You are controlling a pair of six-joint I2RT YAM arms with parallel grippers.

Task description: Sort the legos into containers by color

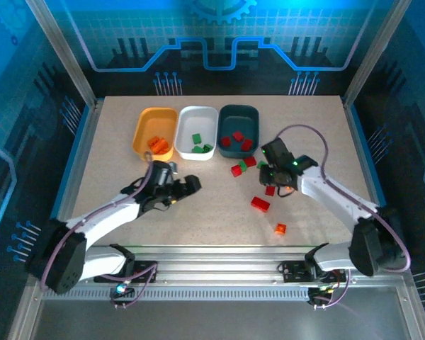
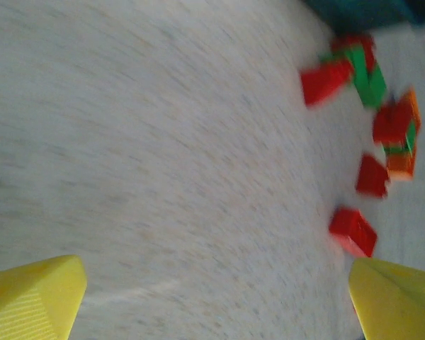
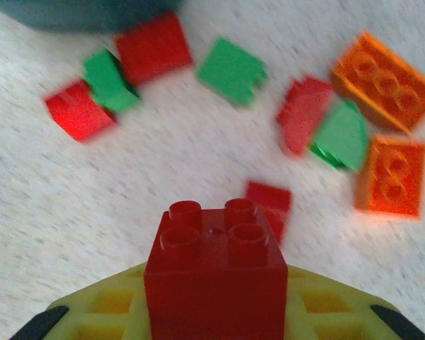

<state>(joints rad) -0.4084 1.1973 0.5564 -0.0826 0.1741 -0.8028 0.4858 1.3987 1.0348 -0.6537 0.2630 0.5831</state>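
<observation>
A red brick (image 3: pixel 214 269) is gripped by the right claw (image 3: pixel 212 322) at five o'clock from the teal tray (image 1: pixel 238 119); the left claw (image 2: pixel 219 297) is spread wide.

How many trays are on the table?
3, side by side toward the back: orange-yellow tray left, white tray middle, dark teal tray right. None seems hidden.

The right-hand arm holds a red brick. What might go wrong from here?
1. The red brick sits in the right gripper above loose bricks; lowering it might knock them.
2. The teal tray holding reds stands close beside the white tray; an off-target drop might land among greens.
</observation>
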